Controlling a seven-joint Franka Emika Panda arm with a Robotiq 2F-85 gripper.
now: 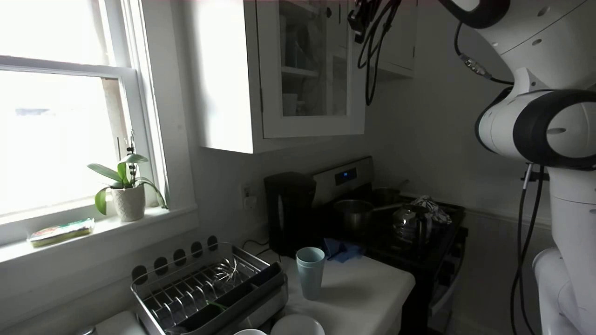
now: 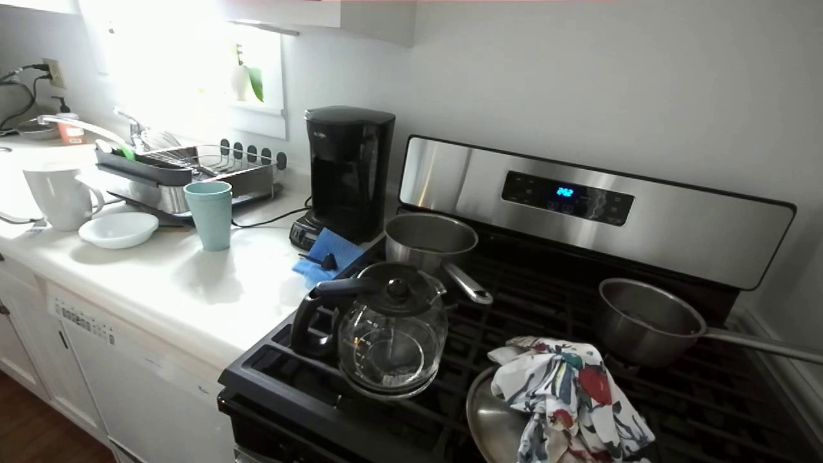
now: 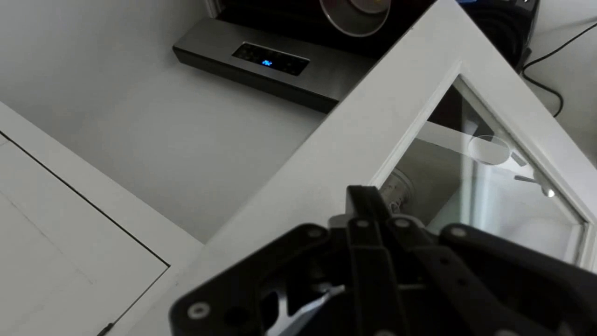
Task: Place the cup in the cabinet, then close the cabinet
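1. The white counter [image 2: 193,296] lies toward 8 o'clock in an exterior view.
2. The robot arm [image 1: 535,121] stands at 3 o'clock in an exterior view.
3. The stove [image 2: 540,302] spreads toward 4 o'clock in an exterior view.
4. The cabinet [image 1: 253,93] fills 11 to 12 o'clock in an exterior view. Its glass-paned door [image 1: 316,126] stands ajar, hinged at its 9 o'clock side.
5. The dish rack [image 1: 253,300] sits on the counter, at 7 o'clock in an exterior view.
6. The black coffee maker [image 2: 350,161] stands toward 11 o'clock in an exterior view, between rack and stove.
7. The glass carafe [image 2: 392,347] rests upright on the stove, at 6 o'clock in an exterior view.
8. The gripper [image 3: 368,200] is at 4 o'clock in the wrist view, its two fingers closed together in front of the door; whether they touch it, I cannot tell.
9. The teal cup [image 2: 209,218] stands upright on the counter, at 9 o'clock in an exterior view.
10. The pale cup [image 1: 289,103] shows dimly inside the cabinet, at 7 o'clock behind the pane [image 1: 305,88].
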